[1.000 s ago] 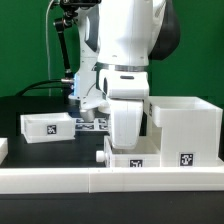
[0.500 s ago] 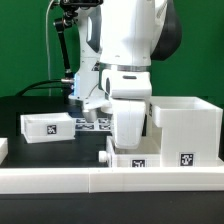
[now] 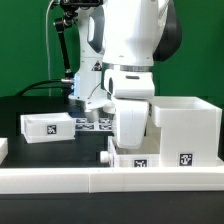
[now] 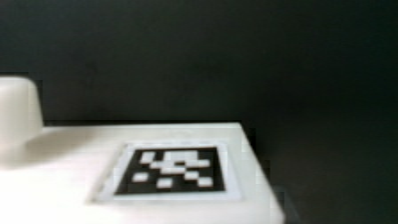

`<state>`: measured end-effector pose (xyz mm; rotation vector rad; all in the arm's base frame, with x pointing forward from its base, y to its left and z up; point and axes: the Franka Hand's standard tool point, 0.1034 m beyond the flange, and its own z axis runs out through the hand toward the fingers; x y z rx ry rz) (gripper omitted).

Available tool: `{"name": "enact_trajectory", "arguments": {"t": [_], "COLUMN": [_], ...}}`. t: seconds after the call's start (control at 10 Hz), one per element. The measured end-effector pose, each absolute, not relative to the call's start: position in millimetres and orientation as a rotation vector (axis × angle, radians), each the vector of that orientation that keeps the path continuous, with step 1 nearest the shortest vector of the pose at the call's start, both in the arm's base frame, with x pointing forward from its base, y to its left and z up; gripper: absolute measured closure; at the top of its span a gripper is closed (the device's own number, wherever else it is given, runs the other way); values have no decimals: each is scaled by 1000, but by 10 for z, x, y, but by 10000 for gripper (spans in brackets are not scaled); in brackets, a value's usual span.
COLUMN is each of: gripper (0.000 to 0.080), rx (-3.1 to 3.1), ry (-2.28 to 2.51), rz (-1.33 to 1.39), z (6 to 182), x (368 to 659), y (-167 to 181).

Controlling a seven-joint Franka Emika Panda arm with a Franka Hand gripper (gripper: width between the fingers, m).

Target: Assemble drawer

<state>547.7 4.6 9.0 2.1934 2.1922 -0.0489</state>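
My gripper [image 3: 126, 150] hangs under the big white arm, down on a small white tray [image 3: 132, 160] with a tag, just behind the front rail. It looks shut on that tray, though the hand hides most of the fingers. The large hollow case [image 3: 186, 122] stands close beside the tray on the exterior view's right and shows a tag on its front. The second small tray [image 3: 46, 126] lies apart on the exterior view's left. The wrist view shows a blurred white surface of the held tray [image 4: 71, 160] with its tag, very close, and no fingers.
The low white border rail [image 3: 70, 180] runs along the front edge. The marker board [image 3: 92, 123] lies flat behind the arm, between the left tray and the gripper. A black stand with cables [image 3: 66, 50] rises at the back left.
The arm and the tray under it have shifted slightly toward the exterior view's right, closer to the case. The left tray and the case have not moved.
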Motion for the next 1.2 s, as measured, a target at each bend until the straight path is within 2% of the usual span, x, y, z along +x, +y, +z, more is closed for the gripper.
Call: {"name": "enact_trajectory", "arguments": {"t": [0.3,0.4,0.6,0.7,0.8,0.9,1.2], "gripper": [758,665,389,389,220,172,153], "rx": [2194,2198,2212,2221,2231,2235,2250], "ry": [2192,2188,2163,2151,2144,2139,2121], "rz": [-50,-51,-39,-37,-45,-49,-75], "z": [89,98,157,199,263,344,588], "x": [5475,5477,5509,5519,5525,5538,5589], "y": [42,39,40,43,58,66,-35]}}
